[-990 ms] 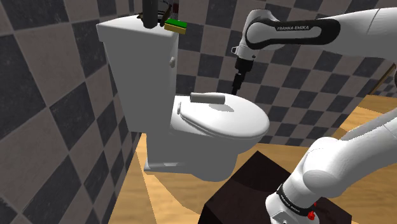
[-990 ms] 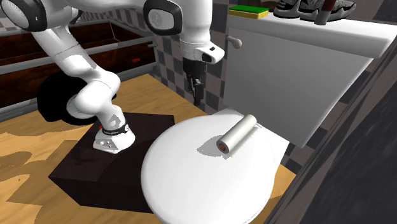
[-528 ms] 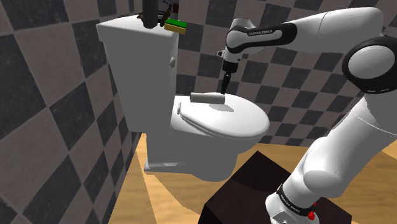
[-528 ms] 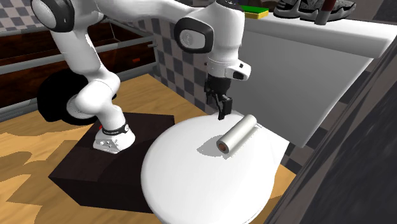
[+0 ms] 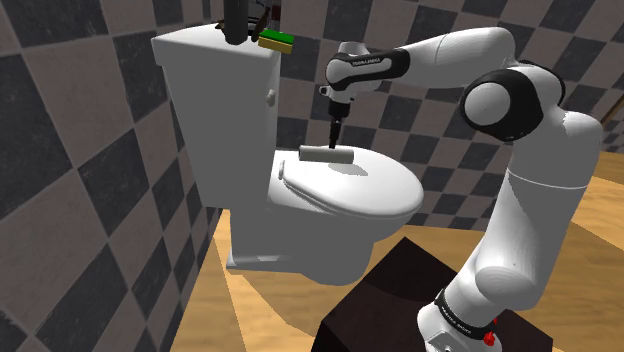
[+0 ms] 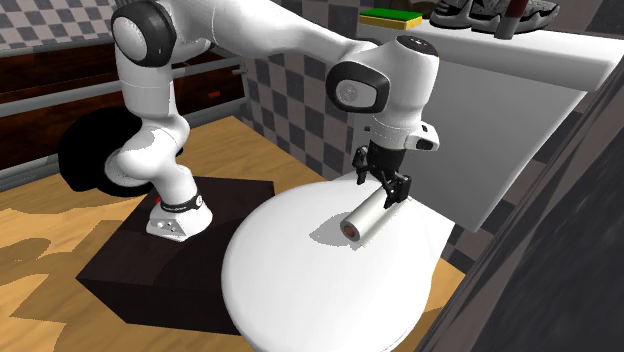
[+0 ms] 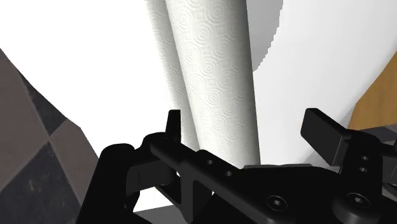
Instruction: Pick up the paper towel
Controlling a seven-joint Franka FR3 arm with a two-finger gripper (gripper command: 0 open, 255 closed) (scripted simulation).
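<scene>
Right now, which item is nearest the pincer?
The white paper towel roll on the toilet lid, beneath the pincer; the green sponge sits on the tank.

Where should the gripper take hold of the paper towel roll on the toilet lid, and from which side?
Across its middle, from straight above. The paper towel roll lies on its side on the toilet lid, so its round flanks are free; the open gripper hangs over it.
</scene>
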